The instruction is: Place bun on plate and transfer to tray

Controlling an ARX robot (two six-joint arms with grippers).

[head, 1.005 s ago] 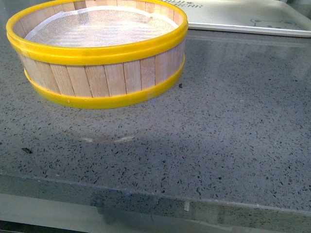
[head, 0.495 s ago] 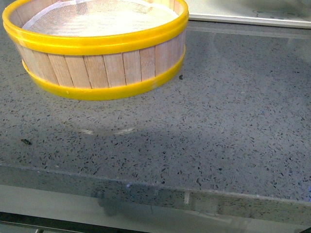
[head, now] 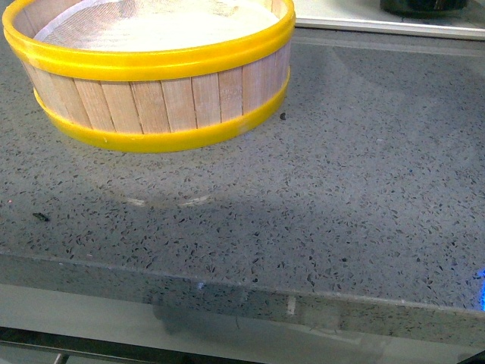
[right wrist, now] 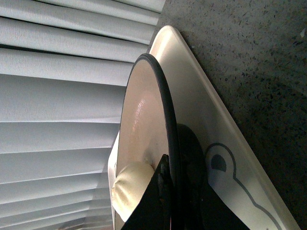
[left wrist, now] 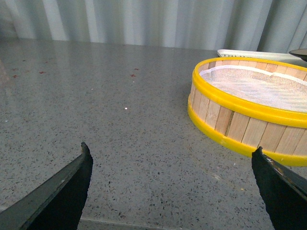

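Speckled counter [head: 341, 189]: left jaws apart; right wrist alone shows jaws clamping plate [right wrist: 144, 120], bun [right wrist: 128, 184].

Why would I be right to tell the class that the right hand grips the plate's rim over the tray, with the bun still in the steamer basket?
Not right. The right wrist view shows the bun on the plate, not in the steamer basket. The right hand does grip the rim over the tray.
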